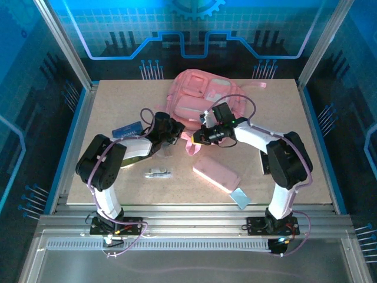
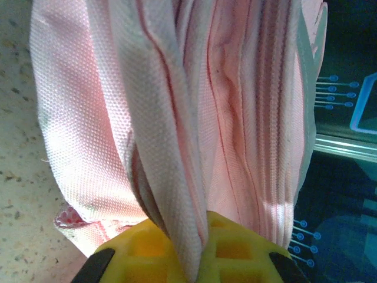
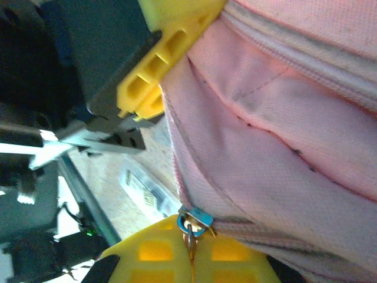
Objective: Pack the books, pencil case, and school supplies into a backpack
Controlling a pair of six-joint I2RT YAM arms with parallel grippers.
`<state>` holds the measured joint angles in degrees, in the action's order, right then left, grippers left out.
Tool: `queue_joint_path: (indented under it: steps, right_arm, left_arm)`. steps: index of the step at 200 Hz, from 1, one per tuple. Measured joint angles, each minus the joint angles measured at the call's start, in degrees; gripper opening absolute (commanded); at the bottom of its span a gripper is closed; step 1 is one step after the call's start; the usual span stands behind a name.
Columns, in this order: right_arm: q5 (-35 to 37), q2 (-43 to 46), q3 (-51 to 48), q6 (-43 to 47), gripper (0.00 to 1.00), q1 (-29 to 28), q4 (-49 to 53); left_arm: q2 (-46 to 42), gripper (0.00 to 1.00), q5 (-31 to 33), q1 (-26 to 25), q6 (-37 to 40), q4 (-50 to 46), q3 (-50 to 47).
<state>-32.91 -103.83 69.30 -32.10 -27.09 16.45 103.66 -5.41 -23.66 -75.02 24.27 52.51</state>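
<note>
The pink backpack (image 1: 203,95) lies at the back middle of the table. My left gripper (image 1: 172,132) is at its near-left edge, and its yellow fingers (image 2: 235,250) are shut on a fold of the backpack (image 2: 177,118) fabric. My right gripper (image 1: 198,137) is at the near edge, shut (image 3: 191,259) on the zipper pull by the blue slider (image 3: 195,220). The pink pencil case (image 1: 216,174) lies on the table in front. A dark blue book (image 1: 126,128) lies at the left. A white-silver stick (image 1: 159,174) and a pale blue rectangle (image 1: 240,196) lie near the front.
A clear packet (image 3: 147,190) lies on the table in front of the left gripper. The left gripper's yellow finger (image 3: 156,71) shows close by in the right wrist view. Metal rails border the table (image 1: 106,112).
</note>
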Motion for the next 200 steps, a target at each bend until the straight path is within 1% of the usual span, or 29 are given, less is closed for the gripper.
queue_joint_path:
  steps: [30,52,90,117,126,147,166,200]
  right_arm:
    - [5.57,2.78,-0.2,10.38,0.0,1.46,8.52]
    - [9.86,4.96,-1.92,15.23,0.0,3.26,12.52]
    - [16.24,6.36,-3.39,19.76,0.0,7.3,16.52]
    - [26.64,5.7,-2.91,21.18,0.0,11.02,20.11]
    - [29.0,4.76,-2.08,21.53,0.0,12.44,20.65]
    - [33.29,1.07,2.51,22.14,0.0,16.15,22.29]
    - [36.54,-2.97,9.05,23.37,0.0,18.51,24.37]
    - [39.67,-11.65,23.23,26.32,0.0,19.41,27.41]
  left_arm:
    - [-0.68,0.0,-2.62,-0.02,2.16,-0.57,0.57]
    - [-1.81,0.0,-4.85,0.83,4.94,-3.19,1.2]
    - [-3.02,0.0,-6.54,2.25,9.38,-9.18,4.48]
    - [-4.02,0.0,-6.56,3.5,11.65,-11.91,5.77]
    - [-4.28,0.0,-7.04,4.02,12.39,-12.92,6.12]
    - [-4.61,0.0,-7.96,4.24,14.03,-14.93,7.08]
    - [-4.94,0.0,-8.59,4.24,15.45,-16.11,8.0]
    - [-6.54,0.0,-8.55,4.24,16.7,-16.5,8.22]
